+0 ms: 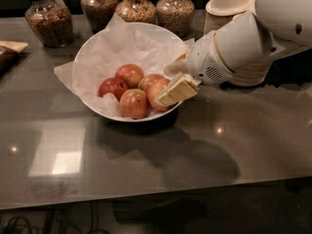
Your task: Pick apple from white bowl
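the grasp step is judged in hand; the gripper (166,86) is set against the apple (155,91) at the white bowl's (110,114) right rim; clenching cannot be told; closing the fingers on the apple is called for.

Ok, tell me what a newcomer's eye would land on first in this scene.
First comes the bulky white robot arm stretching in from the right, its gripper down inside the wide white paper-lined bowl at a round pinkish-red apple. That apple lies among other red apples, and the bowl sits mid-table on the dark glossy tabletop. Behind it stands a row of glass jars of grains.
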Robot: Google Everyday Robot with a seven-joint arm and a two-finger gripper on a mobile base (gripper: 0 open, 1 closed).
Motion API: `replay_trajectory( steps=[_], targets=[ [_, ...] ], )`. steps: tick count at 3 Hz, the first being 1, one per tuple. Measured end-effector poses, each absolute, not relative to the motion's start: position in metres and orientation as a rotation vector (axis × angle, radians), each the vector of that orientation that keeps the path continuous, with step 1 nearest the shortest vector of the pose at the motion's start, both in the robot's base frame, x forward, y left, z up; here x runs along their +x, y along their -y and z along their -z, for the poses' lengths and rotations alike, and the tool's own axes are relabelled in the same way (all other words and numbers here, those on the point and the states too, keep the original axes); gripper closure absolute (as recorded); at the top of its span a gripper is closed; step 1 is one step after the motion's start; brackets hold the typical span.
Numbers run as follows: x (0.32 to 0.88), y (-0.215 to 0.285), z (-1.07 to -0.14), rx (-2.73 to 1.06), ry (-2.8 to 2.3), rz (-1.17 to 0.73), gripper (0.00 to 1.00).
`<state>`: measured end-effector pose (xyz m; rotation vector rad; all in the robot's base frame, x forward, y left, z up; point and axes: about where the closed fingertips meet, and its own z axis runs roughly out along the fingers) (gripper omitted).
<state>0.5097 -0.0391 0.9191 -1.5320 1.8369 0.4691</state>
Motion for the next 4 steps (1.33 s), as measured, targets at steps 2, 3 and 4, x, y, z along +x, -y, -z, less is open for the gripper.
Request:
replay_trajectory(
  steps=[2,3,4],
  targets=[
    [0.509,0.034,-0.908,-1.512,-1.869,-0.545,0.35],
    [0.510,0.028,-0.902,-1.521,-1.883,-0.563,0.35],
    [0.512,0.024,-0.895,-1.530,-1.901,-0.575,0.37]
  ],
)
